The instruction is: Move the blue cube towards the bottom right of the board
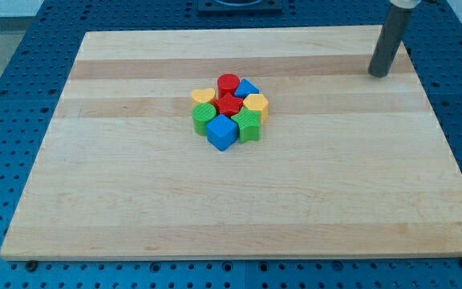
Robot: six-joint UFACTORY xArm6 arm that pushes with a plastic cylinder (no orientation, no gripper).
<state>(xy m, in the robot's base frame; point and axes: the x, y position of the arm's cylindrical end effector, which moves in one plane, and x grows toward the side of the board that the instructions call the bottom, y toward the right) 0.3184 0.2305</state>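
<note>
Board: a pale wooden board point(135, 209) lies on a blue perforated table point(6, 96), its lower right part bare of blocks.
Cluster: eight small blocks sit packed together, touching, a little to the view's left of the board's middle and nearer its top.
Cluster's left edge: a yellow heart-shaped block point(203, 96) above a green block point(203, 118), its shape hard to make out.
Blue cube: the blue cube point(222, 132) sits at the cluster's bottom edge, one corner turned toward the view's bottom, its near faces open to the board; it touches the green blocks on either side.
Cluster's middle and right: a red cylinder point(228, 82), a red block point(229, 103), a second blue block point(248, 87), a yellow block point(256, 103) and a green block point(248, 124).
Tip: the arm's dark rod stands near the board's top right corner, the tip point(380, 75) resting well apart from every block; it bears no fingers, so there is nothing to open or close.
Progress: by appearances the task is not yet begun; the cube is unmoved from the cluster.
What remains: judging from the layout, the tip must reach the cube's upper left side, now walled in by neighbours, and push it down and rightward.
</note>
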